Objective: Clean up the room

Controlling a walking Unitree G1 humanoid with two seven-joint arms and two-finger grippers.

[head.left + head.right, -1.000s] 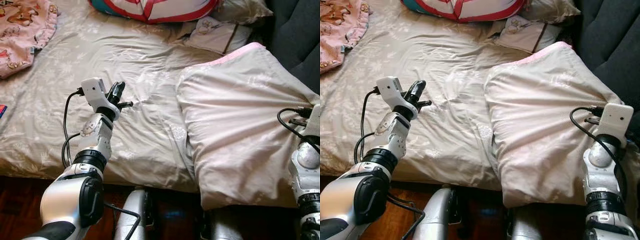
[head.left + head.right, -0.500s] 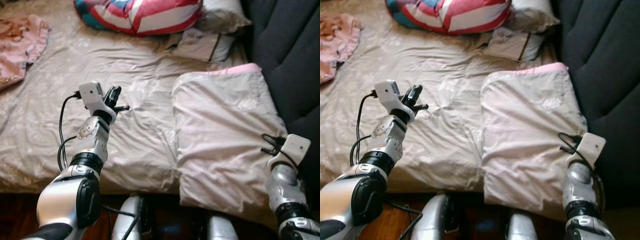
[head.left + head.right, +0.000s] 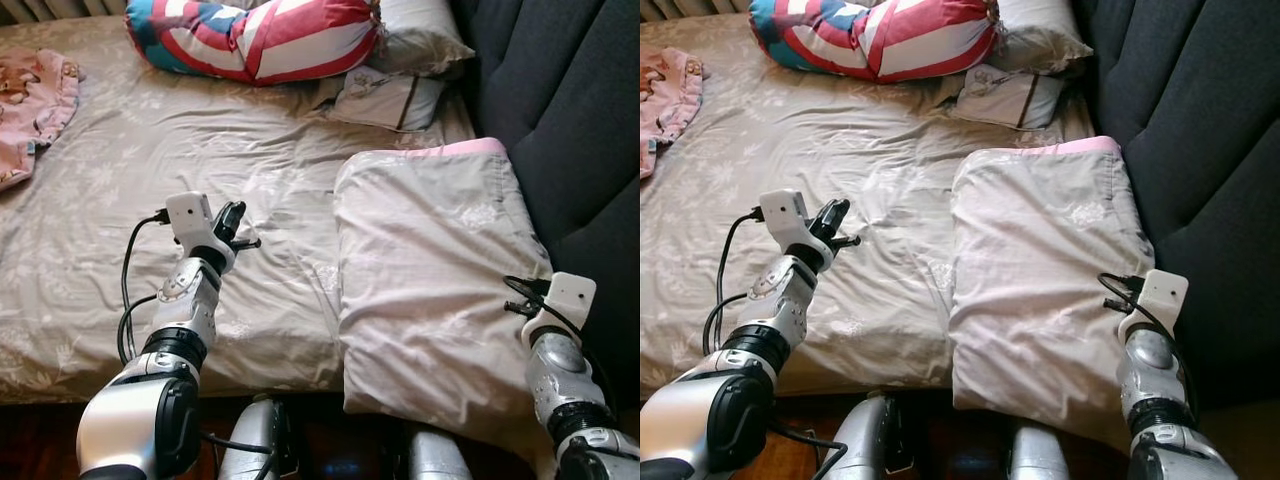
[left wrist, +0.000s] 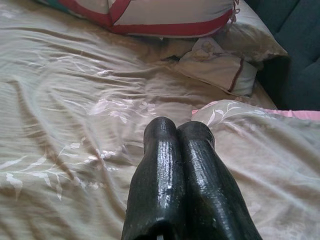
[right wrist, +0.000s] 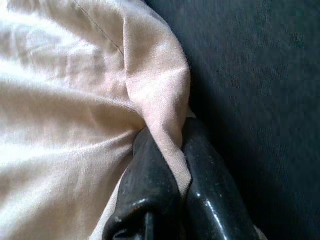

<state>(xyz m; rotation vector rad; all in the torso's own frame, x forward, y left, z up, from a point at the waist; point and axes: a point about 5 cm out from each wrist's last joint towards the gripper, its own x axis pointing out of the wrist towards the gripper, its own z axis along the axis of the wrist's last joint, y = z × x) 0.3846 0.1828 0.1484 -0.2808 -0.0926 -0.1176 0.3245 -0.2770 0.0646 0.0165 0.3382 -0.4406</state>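
A large pale pink folded blanket lies on the right side of the bed and hangs over its front edge. In the right wrist view my right gripper [image 5: 172, 134] is shut on a fold of the blanket's edge, next to the dark upholstery. The right wrist [image 3: 562, 305] sits at the blanket's right front corner. My left gripper [image 3: 233, 220] hovers well above the beige sheet [image 3: 120, 190], left of the blanket. It is shut, with its two black fingers [image 4: 160, 150] pressed together and nothing between them.
At the bed's far end lie a red, white and blue striped cushion [image 3: 255, 35], a beige pillow [image 3: 420, 35] and a small folded cloth [image 3: 385, 98]. A pink garment [image 3: 30, 95] lies far left. The dark padded headboard [image 3: 570, 110] runs along the right.
The whole view has shifted, now showing more of the bed's far end and the headboard. My right arm sits lower, near the blanket's front corner, and the blanket lies flatter. The left arm keeps its pose.
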